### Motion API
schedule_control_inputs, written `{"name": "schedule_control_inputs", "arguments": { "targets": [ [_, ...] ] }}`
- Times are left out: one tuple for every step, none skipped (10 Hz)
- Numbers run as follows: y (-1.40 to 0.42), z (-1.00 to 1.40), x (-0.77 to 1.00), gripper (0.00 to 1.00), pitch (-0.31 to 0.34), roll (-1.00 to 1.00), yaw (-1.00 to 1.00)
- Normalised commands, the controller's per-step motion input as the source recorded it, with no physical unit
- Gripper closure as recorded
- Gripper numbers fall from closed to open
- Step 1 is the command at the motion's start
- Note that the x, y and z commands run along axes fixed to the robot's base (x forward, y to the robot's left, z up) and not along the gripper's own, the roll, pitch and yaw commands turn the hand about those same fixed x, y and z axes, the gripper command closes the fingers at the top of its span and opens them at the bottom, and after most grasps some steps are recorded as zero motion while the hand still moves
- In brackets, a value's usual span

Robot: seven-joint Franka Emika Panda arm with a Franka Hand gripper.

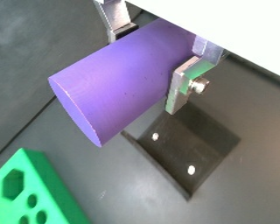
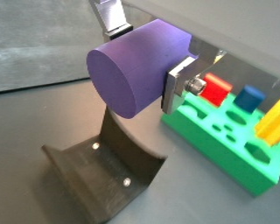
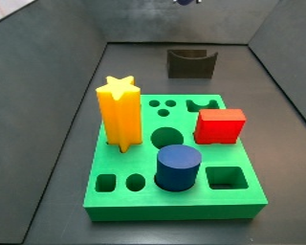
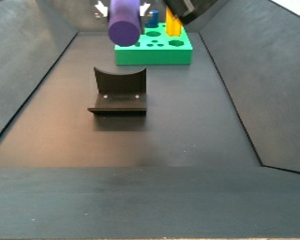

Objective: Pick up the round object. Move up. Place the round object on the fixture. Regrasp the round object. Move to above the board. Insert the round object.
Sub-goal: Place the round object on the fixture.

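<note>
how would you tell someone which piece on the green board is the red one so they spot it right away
Start at the green board, the big slab on the dark floor; the gripper holds the purple round object elsewhere, above the fixture. The red block stands near one edge. It is a low oblong block, unlike the tall yellow star and the dark blue cylinder.

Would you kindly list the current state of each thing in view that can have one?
Gripper: shut on the purple peg, raised above the floor.
Purple peg: held horizontally between the fingers, off the fixture.
Fixture: empty, its notch holds nothing.
Green board: flat on the floor, several holes open.
Yellow star block: upright in the board.
Red block: seated in the board.
Dark blue cylinder: upright in the board.
</note>
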Motion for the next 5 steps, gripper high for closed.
{"name": "schedule_control_inputs", "arguments": {
  "targets": [
    [0.04, 0.00, 0.25, 1.00, 0.118, -0.28, -0.10],
    [0.03, 0.01, 0.16, 1.00, 0.097, -0.20, -0.10],
    [0.06, -1.00, 0.11, 1.00, 0.003, -1.00, -0.17],
    [0.07, -1.00, 0.10, 1.00, -0.029, -1.00, -0.17],
    [0.07, -1.00, 0.11, 1.00, -0.024, -1.00, -0.17]
  ]
}}
